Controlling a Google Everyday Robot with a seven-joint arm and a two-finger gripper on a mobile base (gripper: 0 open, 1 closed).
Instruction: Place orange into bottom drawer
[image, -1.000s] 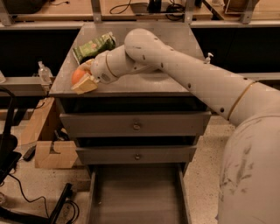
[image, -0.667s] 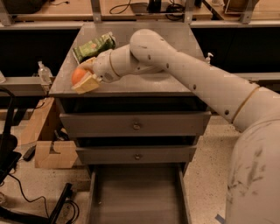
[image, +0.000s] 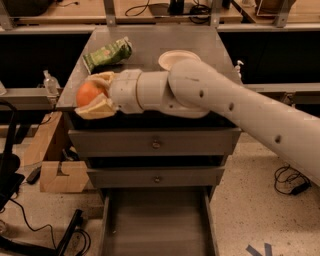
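Note:
The orange (image: 88, 93) is a small round fruit held between the two pale fingers (image: 98, 108) of my gripper (image: 94, 94), at the front left corner of the grey cabinet top (image: 155, 42). The gripper is shut on the orange and points left from my white arm. The bottom drawer (image: 156, 222) is pulled out below, a wide shallow grey tray, and nothing shows inside it. It lies lower and to the right of the orange.
A green snack bag (image: 107, 54) and a white bowl (image: 176, 59) sit on the cabinet top behind the arm. Two shut knobbed drawers (image: 156, 144) are above the open one. A cardboard piece (image: 62, 176) and cables lie on the floor at left.
The arm has shifted a little with the orange held in the gripper, now at the cabinet's front left corner. The drawer stays open.

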